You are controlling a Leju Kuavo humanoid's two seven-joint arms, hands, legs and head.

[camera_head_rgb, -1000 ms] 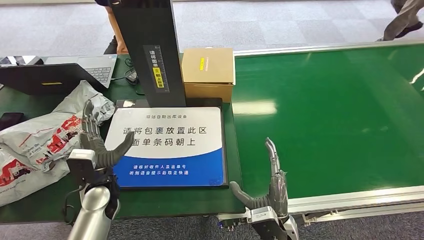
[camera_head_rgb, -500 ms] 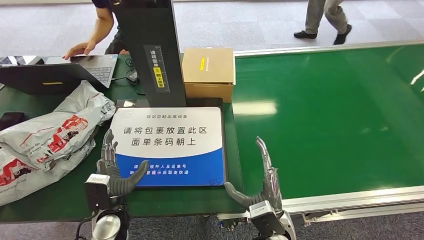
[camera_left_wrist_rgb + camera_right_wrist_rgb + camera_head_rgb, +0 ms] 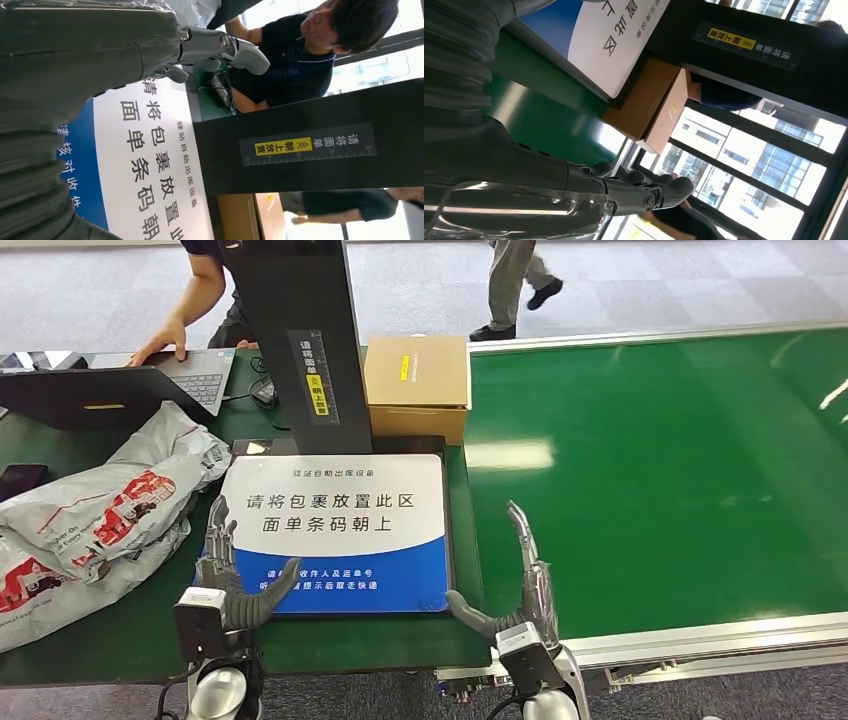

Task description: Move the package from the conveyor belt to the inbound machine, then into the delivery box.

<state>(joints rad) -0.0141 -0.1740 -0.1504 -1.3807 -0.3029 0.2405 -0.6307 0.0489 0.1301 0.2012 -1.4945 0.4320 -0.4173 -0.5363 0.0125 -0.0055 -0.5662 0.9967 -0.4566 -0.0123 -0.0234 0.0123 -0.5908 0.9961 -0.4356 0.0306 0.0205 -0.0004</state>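
2 robot hands, left robot hand (image 3: 232,575) and right robot hand (image 3: 515,590), stood spread and empty at the worktop's (image 3: 340,640) near edge; the package (image 3: 95,520) lay left of the inbound machine (image 3: 340,530), partly cut off.

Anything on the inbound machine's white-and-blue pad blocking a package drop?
Nothing lies on the white-and-blue pad. The left hand overlaps its near corner; a brown cardboard box sits behind it, grey plastic mailers beside it.

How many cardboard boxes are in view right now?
1. The cardboard box sits behind the scanner pad, beside the black column, at the conveyor belt edge. Others may be hidden.
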